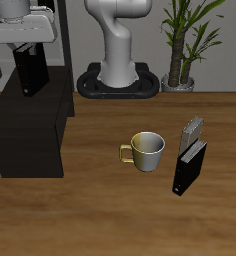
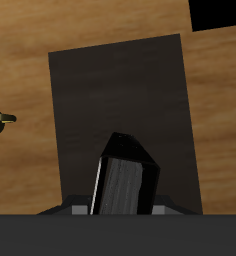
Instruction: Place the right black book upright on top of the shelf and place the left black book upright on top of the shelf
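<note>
Exterior view has the gripper clamped on the left black book, hanging upright over the shelf, so lower it squarely and level, while the right black book waits beside the mug.

Black books, black shelf, brass-yellow mug

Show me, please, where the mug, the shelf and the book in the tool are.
mug (image 1: 148,150): exterior view, on its side wall.
shelf (image 1: 25,135): exterior view, on its flat top.
left black book (image 1: 30,72): exterior view, on its cover, held in the tool (image 1: 26,50).
</note>
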Motion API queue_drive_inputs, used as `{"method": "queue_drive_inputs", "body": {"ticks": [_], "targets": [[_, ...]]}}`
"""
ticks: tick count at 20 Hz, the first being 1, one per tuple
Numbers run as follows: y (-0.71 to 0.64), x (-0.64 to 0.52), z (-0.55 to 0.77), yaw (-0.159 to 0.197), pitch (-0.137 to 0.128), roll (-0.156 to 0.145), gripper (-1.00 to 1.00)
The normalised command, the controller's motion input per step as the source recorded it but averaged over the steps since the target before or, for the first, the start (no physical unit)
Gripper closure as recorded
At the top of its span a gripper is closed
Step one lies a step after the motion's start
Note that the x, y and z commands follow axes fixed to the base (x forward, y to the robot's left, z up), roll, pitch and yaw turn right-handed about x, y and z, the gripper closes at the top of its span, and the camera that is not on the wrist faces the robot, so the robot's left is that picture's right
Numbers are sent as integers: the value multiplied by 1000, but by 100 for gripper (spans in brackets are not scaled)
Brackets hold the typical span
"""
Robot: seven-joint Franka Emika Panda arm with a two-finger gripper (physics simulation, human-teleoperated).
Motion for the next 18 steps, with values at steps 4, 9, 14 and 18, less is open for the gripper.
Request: {"method": "queue_drive_inputs", "body": {"ticks": [4, 9, 14, 18], "targets": [[-78, 85, -266, 0, 37, -19, 100], [-31, 87, -267, -12, 29, -14, 100], [3, -27, -72, -3, 5, -54, -100], [-45, -31, -85, 27, 18, -8, -100]]}}
